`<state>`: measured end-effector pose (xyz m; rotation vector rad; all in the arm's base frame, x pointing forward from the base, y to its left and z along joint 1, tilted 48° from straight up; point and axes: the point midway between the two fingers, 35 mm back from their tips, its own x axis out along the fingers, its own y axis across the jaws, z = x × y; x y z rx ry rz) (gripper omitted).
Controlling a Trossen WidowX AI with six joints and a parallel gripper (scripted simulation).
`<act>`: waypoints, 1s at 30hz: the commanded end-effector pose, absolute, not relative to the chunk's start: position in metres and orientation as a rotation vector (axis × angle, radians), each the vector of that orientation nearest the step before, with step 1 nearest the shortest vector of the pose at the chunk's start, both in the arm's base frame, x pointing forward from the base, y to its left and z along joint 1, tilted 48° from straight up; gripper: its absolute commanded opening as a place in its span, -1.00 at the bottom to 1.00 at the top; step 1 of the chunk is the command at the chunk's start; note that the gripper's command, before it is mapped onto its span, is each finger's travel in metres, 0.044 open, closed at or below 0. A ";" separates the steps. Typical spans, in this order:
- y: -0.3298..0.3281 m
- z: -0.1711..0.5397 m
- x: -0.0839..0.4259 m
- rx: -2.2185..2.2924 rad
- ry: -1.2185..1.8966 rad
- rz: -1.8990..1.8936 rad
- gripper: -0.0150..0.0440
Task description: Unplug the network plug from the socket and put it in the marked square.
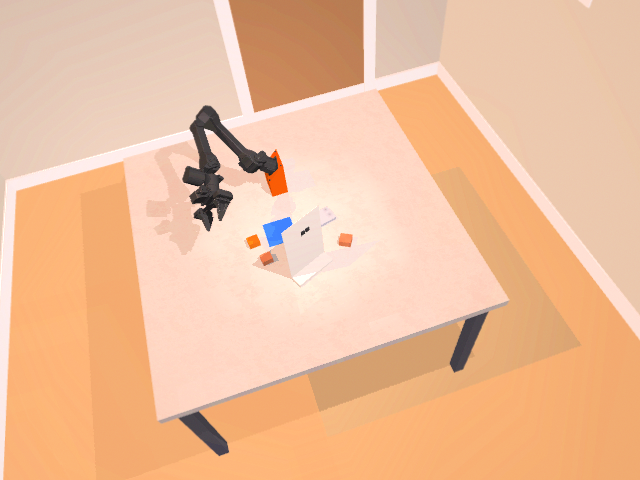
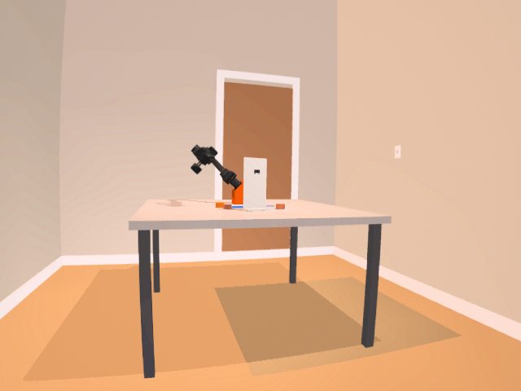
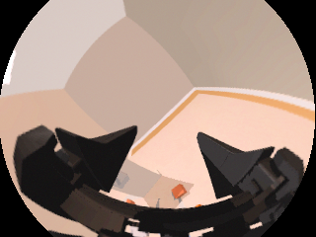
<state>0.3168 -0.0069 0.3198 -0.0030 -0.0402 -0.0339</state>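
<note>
The white upright panel stands near the middle of the table. The dark plug sits in the socket high on the panel's face. The blue marked square lies flat on the table just left of the panel. My gripper is open and empty. It hangs above the table well to the left of the panel and the square, touching nothing. In the wrist view both dark fingers stand wide apart with table, wall and a small orange cube in view between them.
Three small orange cubes lie around the panel: one and another to its left, and one to its right. The arm's orange base stands behind the panel. A pale flat plate lies beside it.
</note>
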 end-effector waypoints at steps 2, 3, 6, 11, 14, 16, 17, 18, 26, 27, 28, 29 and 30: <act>-0.005 0.315 0.318 0.004 -0.025 -0.021 0.69; -0.003 0.308 0.319 0.013 -0.006 -0.006 0.60; 0.008 0.281 0.323 0.063 0.078 0.064 0.33; 0.033 0.223 0.323 0.208 0.270 0.212 0.04; 0.047 0.194 0.318 0.308 0.379 0.286 0.04; 0.055 0.176 0.313 0.378 0.454 0.331 0.04; 0.059 0.167 0.310 0.415 0.492 0.352 0.04; 0.064 0.158 0.306 0.452 0.530 0.372 0.04; 0.081 0.124 0.287 0.628 0.706 0.450 0.04; 0.081 0.124 0.287 0.628 0.706 0.450 0.04; 0.081 0.124 0.287 0.628 0.706 0.450 0.04; 0.081 0.124 0.287 0.628 0.706 0.450 0.04; 0.081 0.124 0.287 0.628 0.706 0.450 0.04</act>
